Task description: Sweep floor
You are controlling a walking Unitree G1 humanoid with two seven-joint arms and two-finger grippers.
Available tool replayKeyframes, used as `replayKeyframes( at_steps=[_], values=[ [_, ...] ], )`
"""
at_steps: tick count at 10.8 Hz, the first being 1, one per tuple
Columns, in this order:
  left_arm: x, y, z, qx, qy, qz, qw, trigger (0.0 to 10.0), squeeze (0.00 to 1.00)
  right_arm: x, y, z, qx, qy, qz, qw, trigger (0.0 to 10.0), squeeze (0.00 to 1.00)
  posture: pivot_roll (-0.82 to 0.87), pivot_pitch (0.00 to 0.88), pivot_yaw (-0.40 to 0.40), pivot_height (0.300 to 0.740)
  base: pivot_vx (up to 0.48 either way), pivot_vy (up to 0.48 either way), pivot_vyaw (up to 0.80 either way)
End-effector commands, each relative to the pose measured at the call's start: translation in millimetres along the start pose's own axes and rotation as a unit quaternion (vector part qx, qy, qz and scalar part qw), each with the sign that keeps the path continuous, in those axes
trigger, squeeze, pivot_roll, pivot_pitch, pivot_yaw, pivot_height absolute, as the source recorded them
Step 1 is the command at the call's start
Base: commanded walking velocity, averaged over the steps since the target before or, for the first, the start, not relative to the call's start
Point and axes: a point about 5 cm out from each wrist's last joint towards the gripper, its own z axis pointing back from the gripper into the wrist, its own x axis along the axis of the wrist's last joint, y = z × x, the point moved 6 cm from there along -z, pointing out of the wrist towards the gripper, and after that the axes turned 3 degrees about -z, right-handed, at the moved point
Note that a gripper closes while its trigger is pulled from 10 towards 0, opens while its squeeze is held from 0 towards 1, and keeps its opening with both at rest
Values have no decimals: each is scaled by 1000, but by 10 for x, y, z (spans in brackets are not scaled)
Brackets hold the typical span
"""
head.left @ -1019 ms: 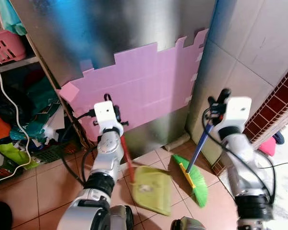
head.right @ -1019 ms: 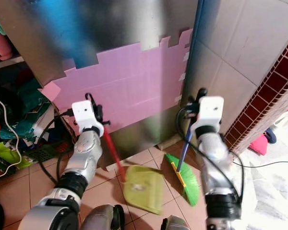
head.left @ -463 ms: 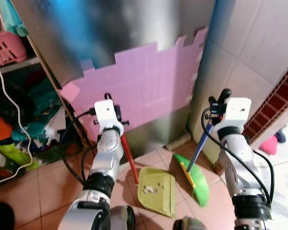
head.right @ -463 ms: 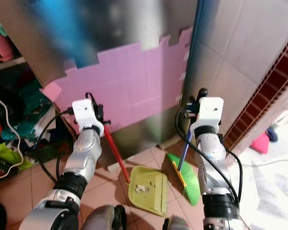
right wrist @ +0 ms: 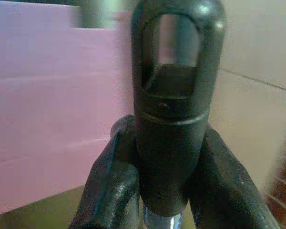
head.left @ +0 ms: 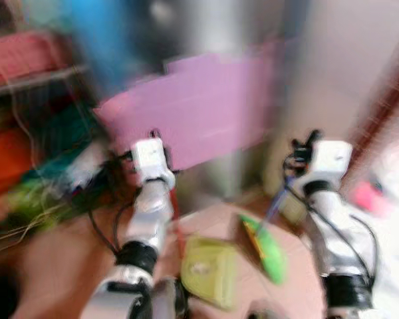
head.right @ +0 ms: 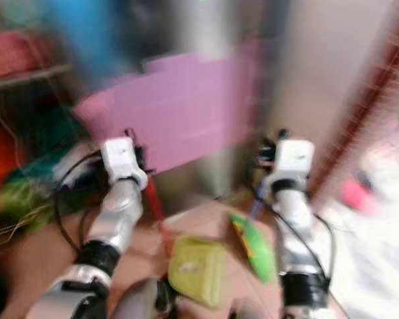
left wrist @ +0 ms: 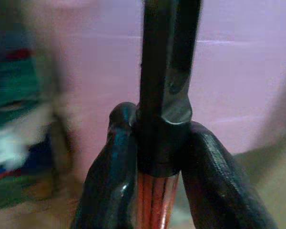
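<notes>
Right, the head views are smeared with motion, so I read fine detail from the wrist views.

Left gripper (left wrist: 157, 157): I have its two black fingers (left wrist: 107, 167) clenched on the dark top cap of the dustpan handle (left wrist: 155, 200), red and ribbed just below the cap.

Right gripper (right wrist: 169, 162): its fingers (right wrist: 109, 181) are closed round the broom handle (right wrist: 170, 109), right under the black hanging loop at its end.

Dustpan (head.left: 205, 271): yellow-green, held just above the tiled floor (head.left: 66, 266) near my feet, between the arms; a pale speck lies in it, too blurred to name.

Broom head (head.left: 266, 247): green bristles on the floor just right of the pan, slanting away from it.

Handling: both look like light plastic on thin stiff poles. Held at the very top, I judge each will swing freely at the low end and twist in smooth fingers, so slow short strokes suit. A lower hold would give firmer control.

In the way, far: the pink sheet (head.right: 186, 106) on the metal panel (head.left: 213, 26) stands close behind both tools.

In the way, left: shelves of cluttered cloth and bags (head.left: 33, 179), with a cable hanging.

In the way, right: tiled wall (head.left: 346, 73) near the broom, a pink object (head.right: 354, 194) on the floor beyond.
</notes>
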Motion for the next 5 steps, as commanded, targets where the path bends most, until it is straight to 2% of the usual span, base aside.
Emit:
replayKeyframes(
  at_steps=[1, 2, 4, 5],
  values=[
    [93, 65, -26, 8, -14, 0, 1000, 10000, 0, -66, 109, 37, 14, 10, -35, 999, 10000, 0, -104, 0, 114, 740, -322, 0, 0],
    [88, 70, -24, 8, -12, -1, 1000, 10000, 0, -111, 132, 50, 23, 20, -53, 998, 10000, 0, -105, 0, 115, 740, -322, 0, 0],
    [58, 102, -11, 18, -2, 13, 1000, 10000, 0, -169, 153, 63, 23, 33, -70, 997, 10000, 0, -106, 0, 118, 740, 0, 0, 0],
    [-35, 151, 3, 29, 39, 41, 998, 10000, 0, -176, 251, 56, 29, 38, -51, 998, 10000, 0, -109, 0, 121, 740, 0, 0, 0]
  ],
)
